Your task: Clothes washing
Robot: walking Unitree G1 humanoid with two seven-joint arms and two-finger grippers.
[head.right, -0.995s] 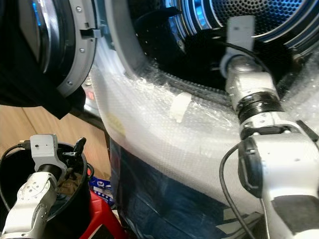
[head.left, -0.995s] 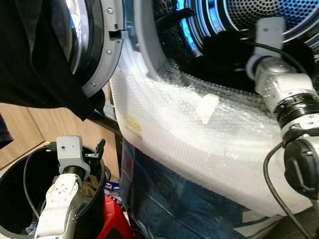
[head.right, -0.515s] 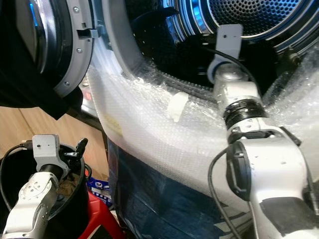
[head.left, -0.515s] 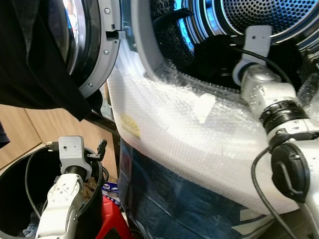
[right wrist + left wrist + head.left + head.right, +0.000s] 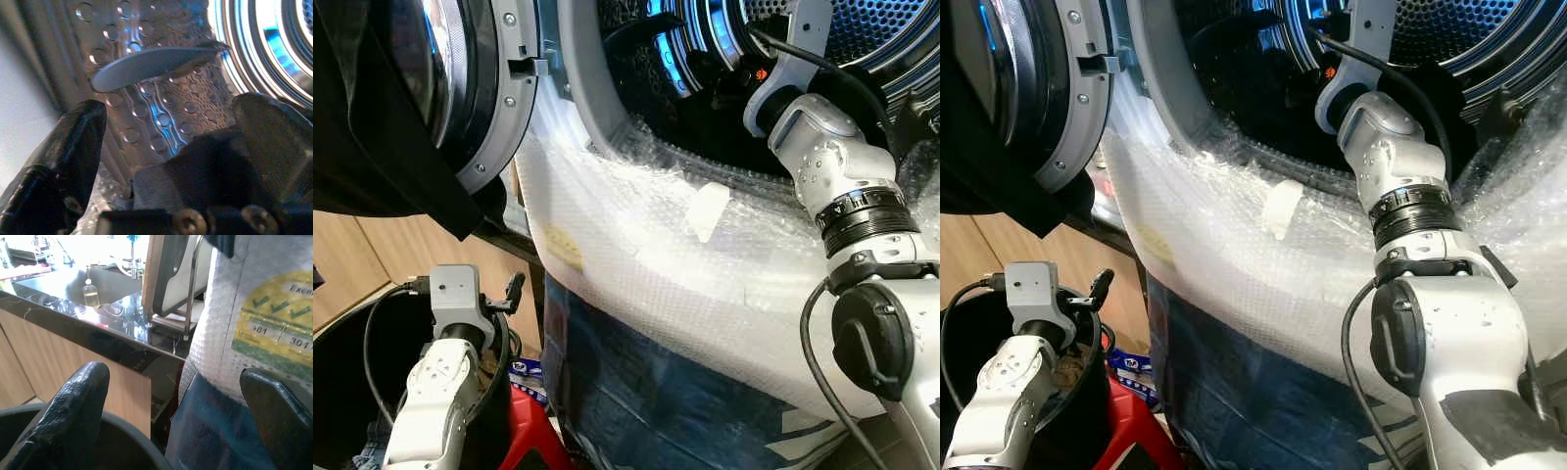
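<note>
The washing machine's drum (image 5: 705, 59) stands open, lit blue inside, and its door (image 5: 480, 88) is swung to the left. My right arm (image 5: 822, 157) reaches over the bubble-wrapped sill (image 5: 705, 264) into the drum. There my right gripper (image 5: 166, 117) is open, with nothing between its fingers, facing the perforated drum wall and a paddle (image 5: 146, 63). At lower left my left gripper (image 5: 171, 377) is open over a black bucket (image 5: 342, 372). Some clothes (image 5: 1065, 374) lie in the bucket.
A black garment (image 5: 372, 117) hangs over the door at the upper left. A red stool (image 5: 530, 431) stands beside the bucket, against the machine's blue-wrapped front (image 5: 656, 392). A dark countertop with a sink (image 5: 98, 308) and wooden cabinets runs to the left.
My right arm has pushed further up and into the drum. The view has shifted a little. The left arm has stayed over the bucket.
</note>
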